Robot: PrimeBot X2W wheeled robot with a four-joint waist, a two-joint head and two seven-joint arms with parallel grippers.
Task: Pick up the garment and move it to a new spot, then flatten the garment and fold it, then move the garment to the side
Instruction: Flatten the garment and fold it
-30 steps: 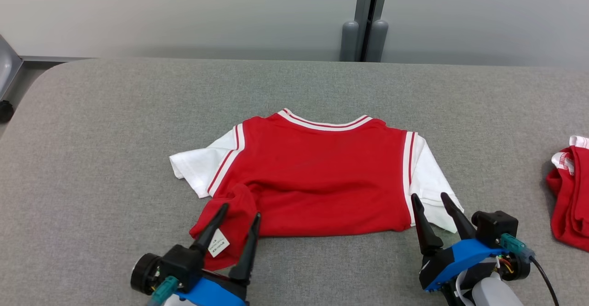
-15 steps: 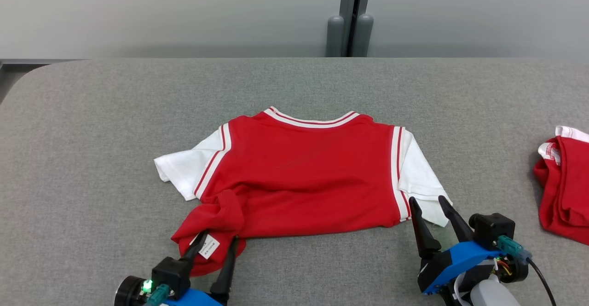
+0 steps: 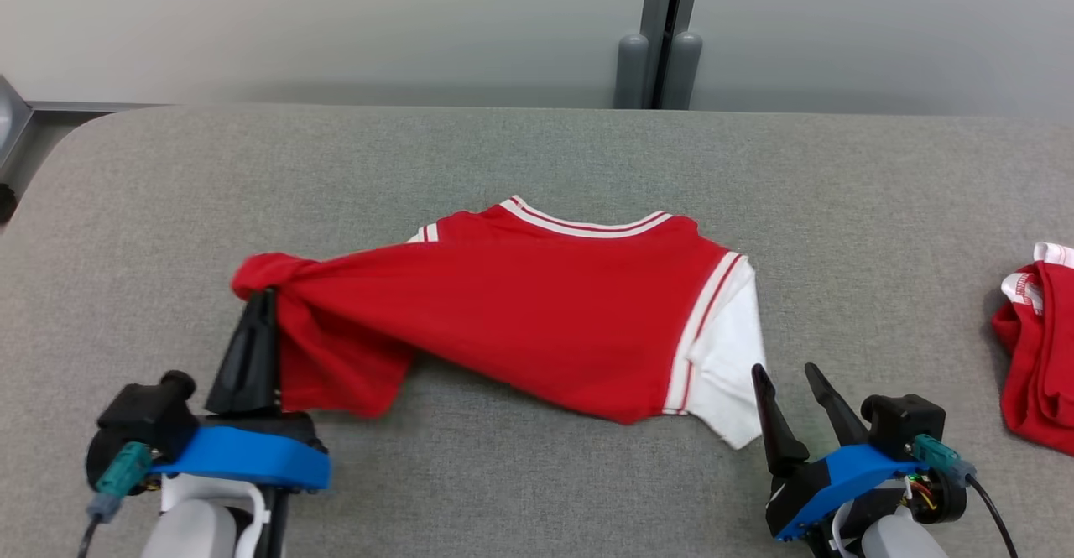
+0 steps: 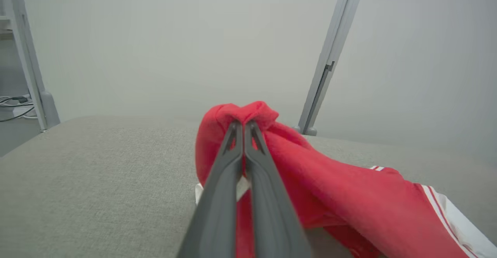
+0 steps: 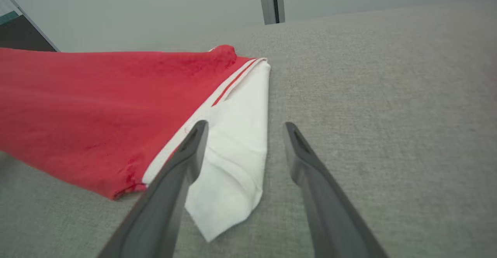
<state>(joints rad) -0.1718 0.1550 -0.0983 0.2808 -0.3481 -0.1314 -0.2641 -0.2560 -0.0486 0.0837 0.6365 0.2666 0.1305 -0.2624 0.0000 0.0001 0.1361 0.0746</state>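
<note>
Our grey table (image 3: 537, 164) carries the red shirt (image 3: 537, 315), collar at twelve o'clock, its long axis running from nine to three. Our left gripper (image 3: 262, 298) has its jaws pinched tight on a bunched red corner at nine o'clock, holding that end raised off the table. Our right gripper (image 3: 782, 370), at five o'clock from the shirt, stands wide and empty. The white sleeve (image 3: 726, 357) lies just past its fingertips toward eleven, so we judge this arm the nearer one for that end.
</note>
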